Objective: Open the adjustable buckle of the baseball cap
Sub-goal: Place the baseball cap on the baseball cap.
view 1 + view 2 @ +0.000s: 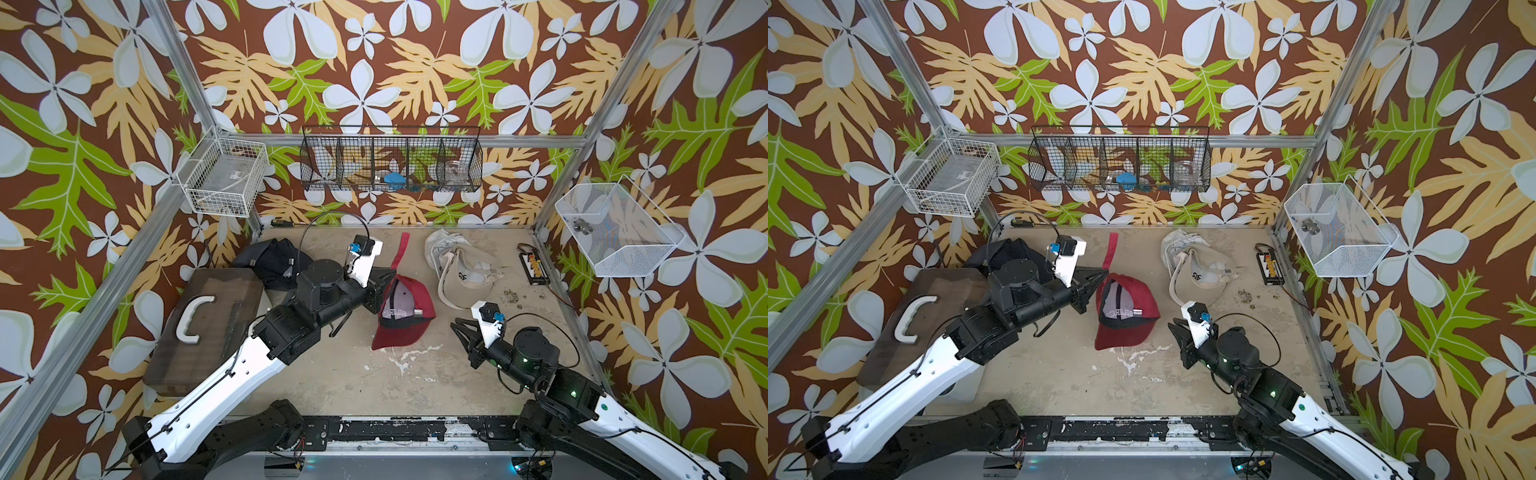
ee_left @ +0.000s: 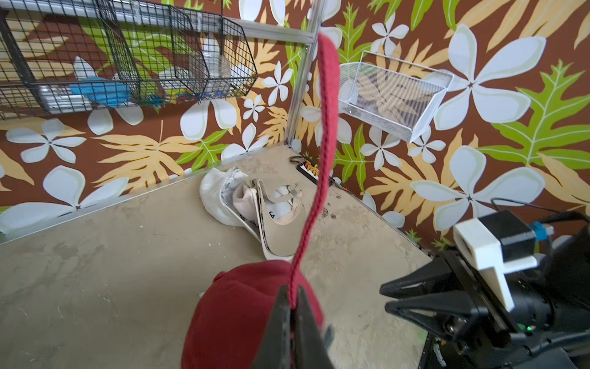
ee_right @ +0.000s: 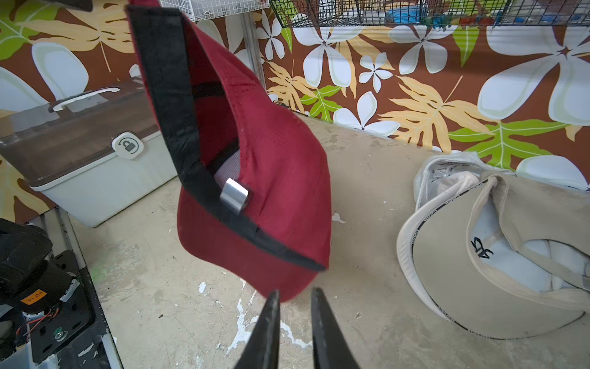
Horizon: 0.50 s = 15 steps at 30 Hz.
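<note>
While the red baseball cap (image 1: pixel 399 338) hangs mid-table by its strap (image 2: pixel 322 153), you have the left gripper (image 2: pixel 290 300) clamped on that strap close to the cap's body. Only the left wrist view shows this plainly: two dark fingers pressed flat against the red band, which runs on past them toward the far wall. In both top views the pinch is largely hidden under the left arm's wrist. What you see there instead is the cap tipped with its opening upward, pale lining and lettering showing, and its brim toward the near edge.

The silver buckle (image 3: pixel 234 195) is only a small glint in both top views. The right wrist view shows it close up, a flat metal clasp sitting against the black sweatband at the rim of the opening. The brim hangs clear of the table (image 1: pixel 353 386).

Your right gripper (image 3: pixel 295 297) sits just near-right of the cap and apart from it. Its fingers stand narrowly apart with nothing between them, and the left wrist view confirms the gap from the side.

A beige cap (image 3: pixel 463 271) lies upside down to the far right of the red one. A storage box (image 1: pixel 208 316) with a white handle sits along the left side, and its lock badge shows only in the right wrist view.
</note>
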Tool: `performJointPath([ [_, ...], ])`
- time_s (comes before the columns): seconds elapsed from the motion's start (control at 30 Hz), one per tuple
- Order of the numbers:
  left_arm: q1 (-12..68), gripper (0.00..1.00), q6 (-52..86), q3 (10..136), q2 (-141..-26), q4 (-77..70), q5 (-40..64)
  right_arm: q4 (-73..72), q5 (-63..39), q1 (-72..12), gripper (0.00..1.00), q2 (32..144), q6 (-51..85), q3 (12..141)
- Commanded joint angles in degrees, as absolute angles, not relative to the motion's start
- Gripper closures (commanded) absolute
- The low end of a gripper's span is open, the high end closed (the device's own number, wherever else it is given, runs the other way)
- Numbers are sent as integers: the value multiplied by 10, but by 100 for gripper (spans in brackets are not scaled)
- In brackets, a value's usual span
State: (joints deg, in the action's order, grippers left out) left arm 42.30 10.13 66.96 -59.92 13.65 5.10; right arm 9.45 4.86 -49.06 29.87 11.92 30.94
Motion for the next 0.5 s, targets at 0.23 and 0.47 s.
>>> performJointPath([
  [0.23, 336, 100, 72, 713, -638, 149, 95, 136, 103, -491, 57, 251, 98, 343],
  [0.47, 266, 100, 47, 758, -672, 156, 103, 158, 123, -491, 53, 191, 83, 340],
])
